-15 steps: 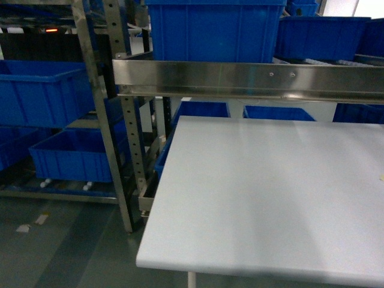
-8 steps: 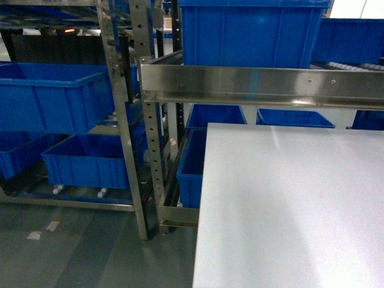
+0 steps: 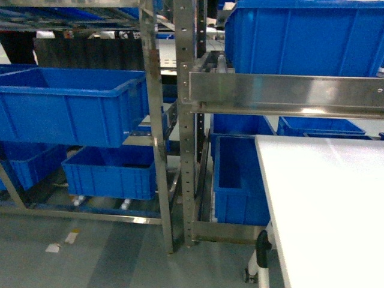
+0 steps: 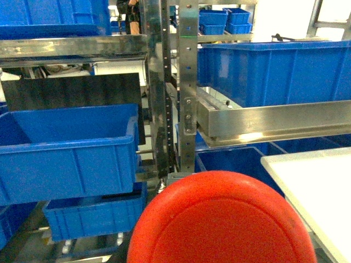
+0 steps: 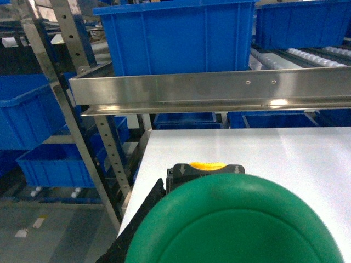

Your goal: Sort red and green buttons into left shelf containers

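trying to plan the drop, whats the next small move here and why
Probably keep turning left toward the left shelf. The red button fills the bottom of the left wrist view and the green button the right one, so both seem carried. The large blue bin sits left of centre, not yet under either arm.

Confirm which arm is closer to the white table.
Right, likely. Its wrist view shows the green button over the white table just ahead. The left wrist view, behind the red button, catches only the table's corner at right.
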{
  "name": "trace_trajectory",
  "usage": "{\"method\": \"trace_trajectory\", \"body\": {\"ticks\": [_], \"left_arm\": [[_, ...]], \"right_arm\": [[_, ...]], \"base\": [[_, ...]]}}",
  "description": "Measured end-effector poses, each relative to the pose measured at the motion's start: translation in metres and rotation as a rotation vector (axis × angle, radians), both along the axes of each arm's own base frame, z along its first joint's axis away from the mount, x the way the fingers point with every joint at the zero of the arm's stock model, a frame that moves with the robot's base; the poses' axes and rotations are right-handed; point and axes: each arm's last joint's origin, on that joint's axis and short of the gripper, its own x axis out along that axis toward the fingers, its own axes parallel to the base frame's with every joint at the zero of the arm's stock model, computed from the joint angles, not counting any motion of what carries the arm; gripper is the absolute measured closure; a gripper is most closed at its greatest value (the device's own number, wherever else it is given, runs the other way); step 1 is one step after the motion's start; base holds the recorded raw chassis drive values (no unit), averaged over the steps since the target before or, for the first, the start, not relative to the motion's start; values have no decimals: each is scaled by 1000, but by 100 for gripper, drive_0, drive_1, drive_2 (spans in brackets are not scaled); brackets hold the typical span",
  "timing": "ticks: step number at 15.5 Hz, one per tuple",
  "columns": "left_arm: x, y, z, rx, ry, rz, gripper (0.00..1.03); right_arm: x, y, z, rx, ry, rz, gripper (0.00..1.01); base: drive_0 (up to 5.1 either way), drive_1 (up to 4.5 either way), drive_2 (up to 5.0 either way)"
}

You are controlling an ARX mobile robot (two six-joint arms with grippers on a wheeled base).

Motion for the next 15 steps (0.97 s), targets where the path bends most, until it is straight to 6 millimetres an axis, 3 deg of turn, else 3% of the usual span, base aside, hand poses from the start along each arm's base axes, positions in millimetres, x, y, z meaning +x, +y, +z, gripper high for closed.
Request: {"method": "trace_trajectory", "body": {"ticks": [15], "left_arm": [[0,0,0,0,0,0,78]], "right_arm": [[0,0,0,0,0,0,75]], "base": [[-470,383,71]]}}
